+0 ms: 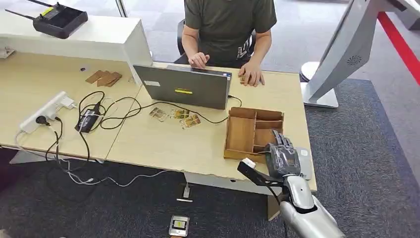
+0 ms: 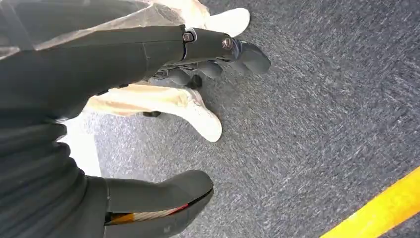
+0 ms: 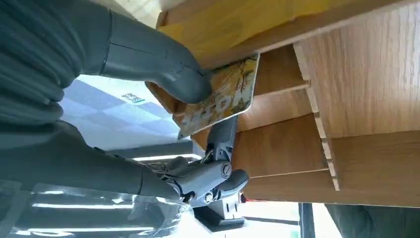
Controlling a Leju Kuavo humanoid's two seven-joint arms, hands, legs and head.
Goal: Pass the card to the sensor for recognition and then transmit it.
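My right hand (image 1: 283,157) hovers at the table's front right corner, over the near edge of a wooden divided tray (image 1: 241,134). In the right wrist view that hand (image 3: 148,64) pinches a yellow patterned card (image 3: 228,91) between thumb and a finger, just above the tray's compartments (image 3: 366,84). A flat grey reader pad (image 1: 304,161) lies on the table beside the tray, partly under the hand. Three more cards (image 1: 178,116) lie spread in front of the laptop. My left hand (image 2: 148,54) hangs over the carpet with fingers apart and nothing in it.
A person sits behind the grey laptop (image 1: 183,87) with hands on the table. Cables, a black adapter (image 1: 88,120) and a white power strip (image 1: 47,111) clutter the left side. A white stand (image 1: 341,54) rises at the right. A small device (image 1: 179,225) lies on the floor.
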